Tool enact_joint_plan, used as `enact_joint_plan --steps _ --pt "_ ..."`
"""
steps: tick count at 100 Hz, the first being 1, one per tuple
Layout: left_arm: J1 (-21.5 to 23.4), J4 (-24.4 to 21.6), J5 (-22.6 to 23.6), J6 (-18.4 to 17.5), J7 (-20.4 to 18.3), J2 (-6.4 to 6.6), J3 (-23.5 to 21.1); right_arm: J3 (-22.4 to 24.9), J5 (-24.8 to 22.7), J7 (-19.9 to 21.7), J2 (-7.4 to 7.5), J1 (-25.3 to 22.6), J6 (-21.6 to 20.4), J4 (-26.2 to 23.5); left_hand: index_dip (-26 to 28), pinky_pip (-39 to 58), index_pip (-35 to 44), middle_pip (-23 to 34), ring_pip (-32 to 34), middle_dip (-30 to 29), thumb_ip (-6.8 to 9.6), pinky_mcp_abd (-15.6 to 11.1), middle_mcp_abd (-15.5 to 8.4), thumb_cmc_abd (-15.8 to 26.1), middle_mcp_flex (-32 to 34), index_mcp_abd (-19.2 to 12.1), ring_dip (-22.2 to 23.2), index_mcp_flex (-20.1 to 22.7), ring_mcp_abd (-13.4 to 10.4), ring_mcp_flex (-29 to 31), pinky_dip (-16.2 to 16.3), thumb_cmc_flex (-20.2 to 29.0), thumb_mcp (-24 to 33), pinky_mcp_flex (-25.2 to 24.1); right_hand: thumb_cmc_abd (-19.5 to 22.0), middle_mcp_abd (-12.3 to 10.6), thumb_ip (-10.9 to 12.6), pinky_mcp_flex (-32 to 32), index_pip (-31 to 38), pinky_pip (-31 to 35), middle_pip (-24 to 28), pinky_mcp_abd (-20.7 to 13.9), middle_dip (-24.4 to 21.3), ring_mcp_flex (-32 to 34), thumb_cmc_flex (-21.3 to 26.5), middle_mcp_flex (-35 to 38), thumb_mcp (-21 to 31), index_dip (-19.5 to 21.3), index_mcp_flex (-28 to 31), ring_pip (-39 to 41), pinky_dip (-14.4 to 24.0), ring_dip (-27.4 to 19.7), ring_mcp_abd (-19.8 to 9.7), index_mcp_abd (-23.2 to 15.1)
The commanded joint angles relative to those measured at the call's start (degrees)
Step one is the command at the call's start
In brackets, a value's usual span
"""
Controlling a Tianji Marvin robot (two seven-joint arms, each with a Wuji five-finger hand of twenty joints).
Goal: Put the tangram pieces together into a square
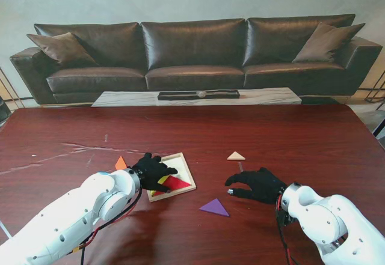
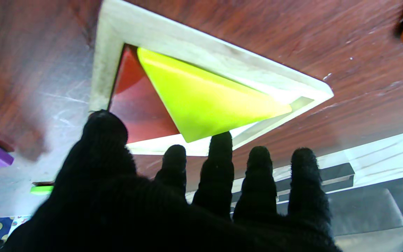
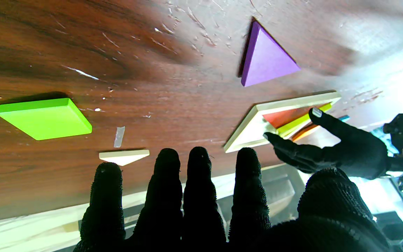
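My left robot hand (image 1: 153,170) spread over tray (image 1: 186,167) near edge, holding nothing; right robot hand (image 1: 257,184) spread, empty, bare counter (image 1: 301,145) around; purple triangle (image 1: 215,207) between tray and right hand.

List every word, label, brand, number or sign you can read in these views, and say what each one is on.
None: no legible text in any view.
The wooden tray, yellow triangle, red triangle, purple triangle, green square and cream triangle are plain.
The pale strip on a fingertip of the left hand is too small to read.
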Motion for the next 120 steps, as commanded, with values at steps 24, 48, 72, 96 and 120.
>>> enact_joint_plan --steps 24,48,72,96,120 --pt "1.0 -0.7 2.3 1.3 0.1 0.48 -0.3 -0.3 0.2 0.4 0.19 -0.3 -0.2 -0.3 -0.1 -0.2 -0.7 1.1 -0.8 0.6 3.32 1.5 1.7 0.0 0.1 0.8 0.1 -0.8 1.1 0.7 0.0 1.8 -0.6 0.2 1.6 0.0 1.4 -1.2 -0.6 0.0 -0.4 0.2 -0.4 -1.1 -0.7 -1.4 -0.2 0.4 -1.4 -0.7 -1.5 -0.2 0.4 -0.8" --pt "1.1 -0.7 3.5 1.4 0.8 0.58 -0.4 -0.3 0.5 0.7 0.26 -0.4 -0.5 -0.4 0.0 0.4 0.1 0.8 -0.1 0.7 3.37 1.5 1.7 -1.4 -2.5 0.6 0.5 -0.6 1.8 0.4 -0.1 3.0 0.6 0.3 1.6 -0.1 1.4 -1.2 -0.6 -0.1 -0.4 0.2 -0.4 -1.2 -0.7 -1.4 -0.3 0.4 -1.4 -0.7 -1.5 -0.2 0.3 -0.8" --pt "2.0 -1.7 4.5 1.3 1.3 0.55 -1.7 -0.4 0.9 0.9 0.26 -0.4 -0.5 -0.5 0.1 0.8 0.9 0.5 0.2 0.5 3.18 1.4 2.0 -1.5 -3.6 0.4 0.5 -0.4 1.9 0.3 -0.3 2.6 1.4 0.2 1.6 -0.1 1.4 -1.2 -0.6 -0.1 -0.4 0.2 -0.5 -1.3 -0.8 -1.4 -0.3 0.4 -1.4 -0.8 -1.5 -0.2 0.4 -0.8" --pt "5.0 -5.4 7.5 1.3 1.7 0.54 -5.5 -0.4 0.7 0.9 0.32 0.1 -1.9 -1.3 0.3 0.7 1.7 0.2 0.0 0.3 2.97 1.5 2.0 -1.3 -4.1 0.4 0.4 0.5 2.0 0.2 -0.7 1.8 1.7 0.0 1.4 -0.3 1.4 -1.2 -0.7 -0.1 -0.5 0.2 -0.5 -1.3 -0.9 -1.4 -0.3 0.5 -1.4 -0.8 -1.5 -0.3 0.3 -0.9" --pt "9.3 -9.9 10.3 1.4 -0.1 0.7 -9.6 -0.7 0.0 0.6 0.4 1.2 -4.4 -1.9 0.2 -0.4 1.7 -1.2 -1.6 -0.3 2.79 1.8 2.6 -0.7 -7.4 0.9 -0.6 0.3 2.5 -0.6 -1.4 1.0 1.4 -0.5 0.4 -0.4 1.4 -1.5 -0.8 -0.4 -0.8 0.0 -0.6 -2.2 -0.9 -2.4 -0.4 0.5 -1.9 -1.2 -1.7 -0.4 -0.3 -1.3"
